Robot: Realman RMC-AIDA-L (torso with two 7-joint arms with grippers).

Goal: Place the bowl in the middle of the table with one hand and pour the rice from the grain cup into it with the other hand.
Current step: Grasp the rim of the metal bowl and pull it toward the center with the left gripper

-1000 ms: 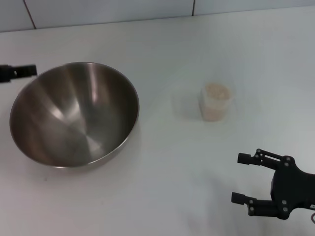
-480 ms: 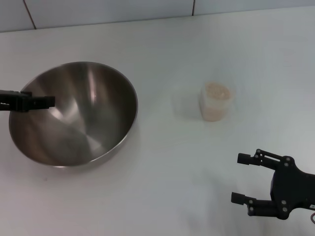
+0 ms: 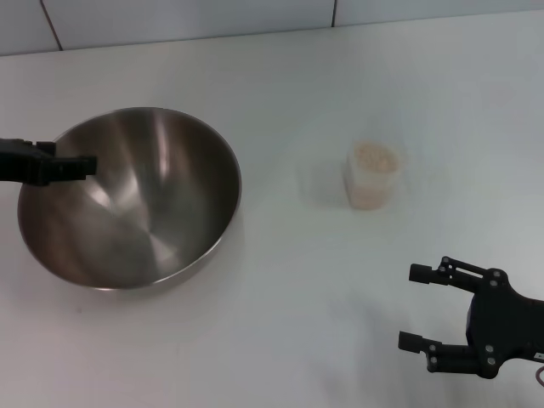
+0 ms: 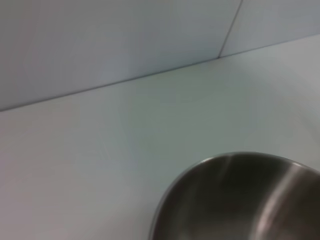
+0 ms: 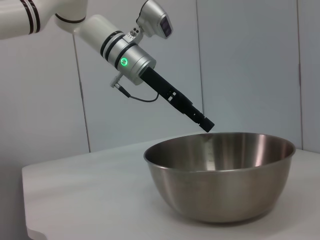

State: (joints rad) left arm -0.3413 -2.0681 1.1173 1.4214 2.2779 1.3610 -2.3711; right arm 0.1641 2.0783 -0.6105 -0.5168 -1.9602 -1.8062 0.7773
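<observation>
Over the left rim of the large stainless-steel mixing bowl (image 3: 129,197) I see my left end effector (image 3: 81,167); whether it grips, I cannot tell. Right end effector (image 3: 422,308) spread open, idle, with the small clear rice-filled plastic cup (image 3: 374,176) beyond it on the white table (image 3: 289,323).

Left gripper (image 3: 85,164) at 9 o'clock in head view, arm reaching in from the left edge, angled downward in the right wrist view (image 5: 206,125). Right gripper (image 3: 416,307) at 5 o'clock, low, fingers spread apart, pointing toward 9.
</observation>
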